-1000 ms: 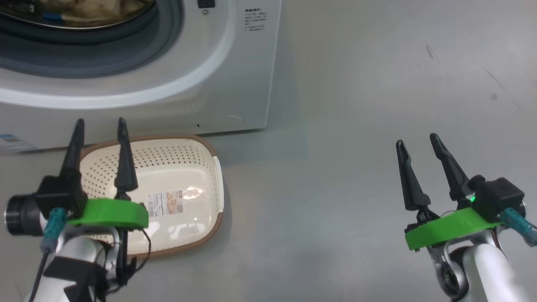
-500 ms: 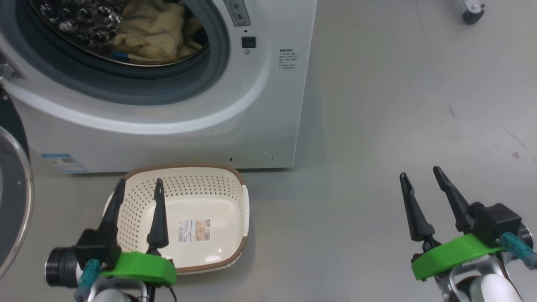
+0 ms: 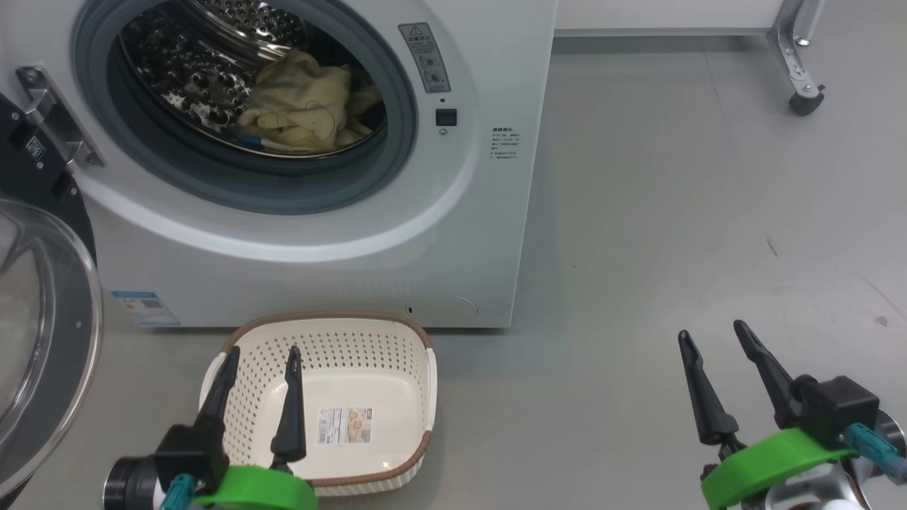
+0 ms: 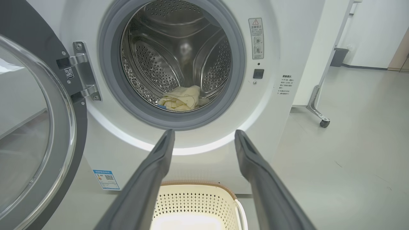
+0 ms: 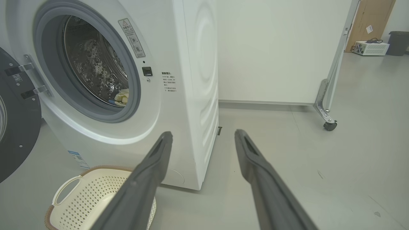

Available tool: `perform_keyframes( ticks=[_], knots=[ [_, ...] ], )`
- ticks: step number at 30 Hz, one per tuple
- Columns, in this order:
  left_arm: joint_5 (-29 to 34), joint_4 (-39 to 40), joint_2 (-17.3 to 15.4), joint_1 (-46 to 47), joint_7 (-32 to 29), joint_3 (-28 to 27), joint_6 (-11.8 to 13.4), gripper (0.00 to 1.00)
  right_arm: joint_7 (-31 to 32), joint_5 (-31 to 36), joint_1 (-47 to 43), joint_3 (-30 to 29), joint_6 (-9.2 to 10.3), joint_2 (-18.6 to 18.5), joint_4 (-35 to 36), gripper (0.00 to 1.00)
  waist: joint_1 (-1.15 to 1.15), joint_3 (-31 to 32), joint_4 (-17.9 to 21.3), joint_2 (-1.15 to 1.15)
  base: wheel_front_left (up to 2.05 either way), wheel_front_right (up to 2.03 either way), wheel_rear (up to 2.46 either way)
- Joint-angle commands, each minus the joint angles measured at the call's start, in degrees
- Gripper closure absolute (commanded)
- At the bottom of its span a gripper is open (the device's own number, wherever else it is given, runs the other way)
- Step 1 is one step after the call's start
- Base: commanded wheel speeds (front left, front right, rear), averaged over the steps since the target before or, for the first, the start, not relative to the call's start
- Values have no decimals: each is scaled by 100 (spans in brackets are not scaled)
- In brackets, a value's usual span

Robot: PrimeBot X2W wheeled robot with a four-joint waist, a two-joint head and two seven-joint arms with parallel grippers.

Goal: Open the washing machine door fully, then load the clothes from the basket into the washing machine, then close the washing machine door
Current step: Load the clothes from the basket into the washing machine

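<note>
The white washing machine [image 3: 397, 241] stands ahead with its door [image 3: 42, 333] swung wide to the left, glass bowl facing out. Cream-yellow clothes [image 3: 305, 106] with a bit of blue lie in the steel drum, also the clothes [image 4: 180, 99] in the left wrist view. The cream basket [image 3: 404, 354] sits on the floor before the machine, nothing in it but its label. My left gripper [image 3: 263, 354] hovers open over the basket's near left side. My right gripper [image 3: 712, 338] stands open above bare floor to the right, holding nothing.
A white partition on a metal foot with a castor [image 3: 804, 103] stands behind and right of the machine. Grey floor [image 3: 673, 234] stretches to the right. A dark bin [image 5: 397, 41] and a white box sit far back in the right wrist view.
The head view has tilted up and back, so more of the drum, the clothes and the open door has come into sight. Both grippers stay open and sit lower in the picture.
</note>
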State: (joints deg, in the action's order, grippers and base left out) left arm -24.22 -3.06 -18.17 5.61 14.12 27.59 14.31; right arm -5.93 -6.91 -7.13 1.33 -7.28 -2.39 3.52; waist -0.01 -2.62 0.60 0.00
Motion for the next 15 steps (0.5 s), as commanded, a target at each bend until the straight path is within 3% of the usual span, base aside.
perform_keyframes(
  ticks=[1, 15],
  knots=[
    [31, 143, -73, 173, 57, -217, 778, 0, 38, 39, 104, 78, -21, -49, 242, 0, 1, 19, -2, 0, 0, 0, 0],
    [16, 109, -86, 100, 51, -131, 782, 0, 135, 28, -52, 44, -21, -49, 392, 0, 1, 144, -14, 0, 0, 0, 0]
  ],
)
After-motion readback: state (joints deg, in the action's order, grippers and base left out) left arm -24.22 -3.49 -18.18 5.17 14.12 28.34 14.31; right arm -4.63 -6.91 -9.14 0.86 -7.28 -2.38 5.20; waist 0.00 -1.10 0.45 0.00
